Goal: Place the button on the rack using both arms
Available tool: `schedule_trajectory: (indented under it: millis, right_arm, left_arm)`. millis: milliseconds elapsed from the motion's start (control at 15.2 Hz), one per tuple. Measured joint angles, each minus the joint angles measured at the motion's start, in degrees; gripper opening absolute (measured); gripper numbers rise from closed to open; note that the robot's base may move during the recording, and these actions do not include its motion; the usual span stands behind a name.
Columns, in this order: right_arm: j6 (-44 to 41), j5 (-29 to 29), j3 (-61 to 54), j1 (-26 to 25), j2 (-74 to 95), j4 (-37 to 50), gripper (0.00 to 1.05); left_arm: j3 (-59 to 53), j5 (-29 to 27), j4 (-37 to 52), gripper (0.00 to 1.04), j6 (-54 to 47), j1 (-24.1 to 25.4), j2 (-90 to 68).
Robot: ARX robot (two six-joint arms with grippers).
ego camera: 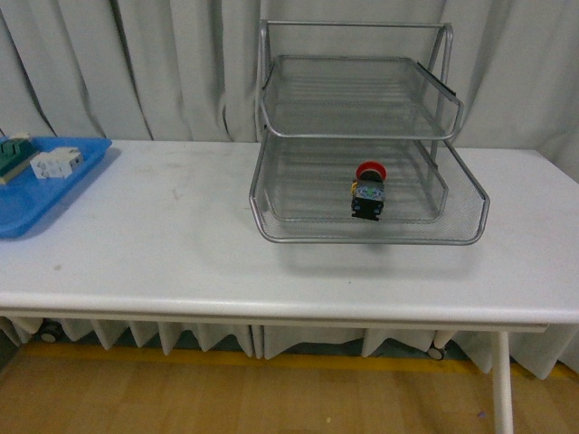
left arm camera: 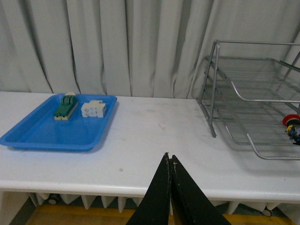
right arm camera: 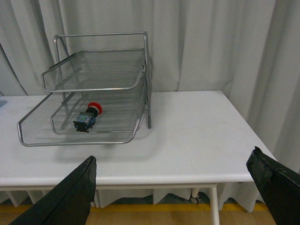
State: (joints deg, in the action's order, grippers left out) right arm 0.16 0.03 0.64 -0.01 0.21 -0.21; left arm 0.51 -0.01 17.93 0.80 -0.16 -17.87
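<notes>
My left claw [left arm camera: 169, 158] is pinched shut, its two black fingers pressed tip to tip with nothing between them. It hangs at the front edge of the white table [ego camera: 181, 258], clear of everything that stands on it. My right claw [right arm camera: 173, 155] is spread wide, with one black finger out at each side of its camera's view, and it grips nothing. It is held back from the table's front edge, toward the right end.

The button [ego camera: 369, 192] lies in the lowest tier of the rack [ego camera: 362, 240], resting on the wire mesh a little right of the tier's middle. It is on its side, the red cap pointing toward the back of the rack and the black body toward the open front. Neither claw touches it. The rack stands on the right half of the table, its back close to the grey curtain [ego camera: 136, 63].

At the far left of the table sits a blue tray [ego camera: 41, 212], well apart from the rack. In it, side by side, are a green-and-cream block [ego camera: 14, 154] and a white block [ego camera: 56, 164].
</notes>
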Motion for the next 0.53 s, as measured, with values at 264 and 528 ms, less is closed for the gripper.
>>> schedule_trajectory:
  millis: [264, 528]
  right_arm:
    - [0.0, 0.0, 0.0, 0.0, 0.0, 0.0, 0.98]
    - [0.0, 0.0, 0.0, 0.0, 0.0, 0.0, 0.98]
  left_arm:
    - [0.0, 0.0, -5.0, 0.02, 0.0, 0.0, 5.0]
    - [0.0, 0.0, -18.8, 0.02, 0.0, 0.0, 16.2]
